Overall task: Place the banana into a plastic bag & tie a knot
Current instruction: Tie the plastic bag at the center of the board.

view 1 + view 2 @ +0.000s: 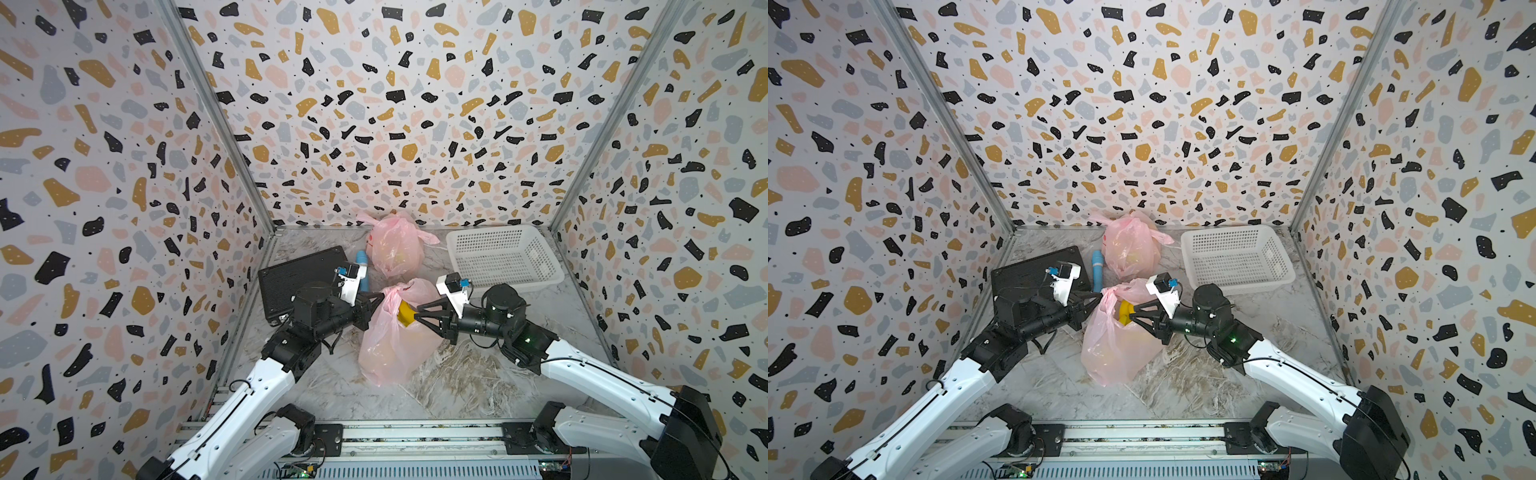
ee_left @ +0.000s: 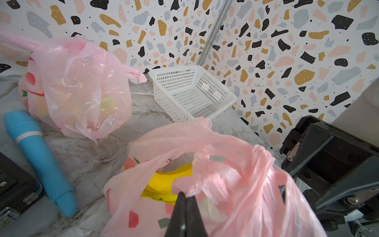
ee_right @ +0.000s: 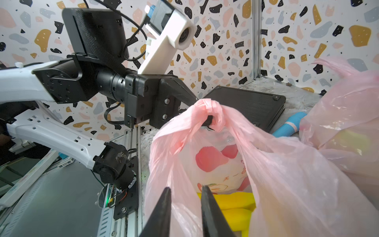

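I'm holding the bag (image 2: 235,174) by its handle in the tight-shut left gripper (image 2: 185,197), while the right gripper (image 3: 186,187) is hanging slightly parted, perhaps brushing the rim.

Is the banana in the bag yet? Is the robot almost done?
Done: the banana sits inside the front pink plastic bag. In hand: the left gripper has its jaws shut on one bunched handle; the right gripper, jaws apart, is at the bag's other edge. Left: no knot shows, the bag's mouth is open.
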`<action>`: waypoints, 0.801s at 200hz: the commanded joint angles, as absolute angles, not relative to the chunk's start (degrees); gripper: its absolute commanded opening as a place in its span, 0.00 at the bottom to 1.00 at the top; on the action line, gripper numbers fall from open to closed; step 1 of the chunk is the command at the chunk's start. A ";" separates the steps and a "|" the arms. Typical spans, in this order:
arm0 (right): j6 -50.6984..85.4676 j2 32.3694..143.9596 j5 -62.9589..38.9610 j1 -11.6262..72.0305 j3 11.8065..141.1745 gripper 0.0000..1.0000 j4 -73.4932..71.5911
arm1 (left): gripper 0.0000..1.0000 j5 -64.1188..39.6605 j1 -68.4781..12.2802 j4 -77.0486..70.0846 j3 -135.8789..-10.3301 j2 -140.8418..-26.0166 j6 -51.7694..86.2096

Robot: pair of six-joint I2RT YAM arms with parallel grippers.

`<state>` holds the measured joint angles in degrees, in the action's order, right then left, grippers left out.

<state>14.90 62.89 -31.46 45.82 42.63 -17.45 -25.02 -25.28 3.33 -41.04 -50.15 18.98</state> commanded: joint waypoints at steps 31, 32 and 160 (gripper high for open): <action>15.29 65.37 -30.58 47.97 45.46 0.27 -17.23 | 0.00 -25.93 -26.19 0.12 -40.05 -49.89 19.52; 15.29 65.43 -30.58 48.02 45.54 0.27 -17.23 | 0.00 -25.93 -26.19 0.10 -40.07 -49.86 19.56; 13.54 70.72 -27.08 51.76 50.94 0.32 -15.75 | 0.00 -26.08 -26.28 0.23 -40.08 -49.73 19.32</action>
<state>14.37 70.39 -28.56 51.46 47.88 -17.02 -25.04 -26.06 2.92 -40.53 -50.19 19.14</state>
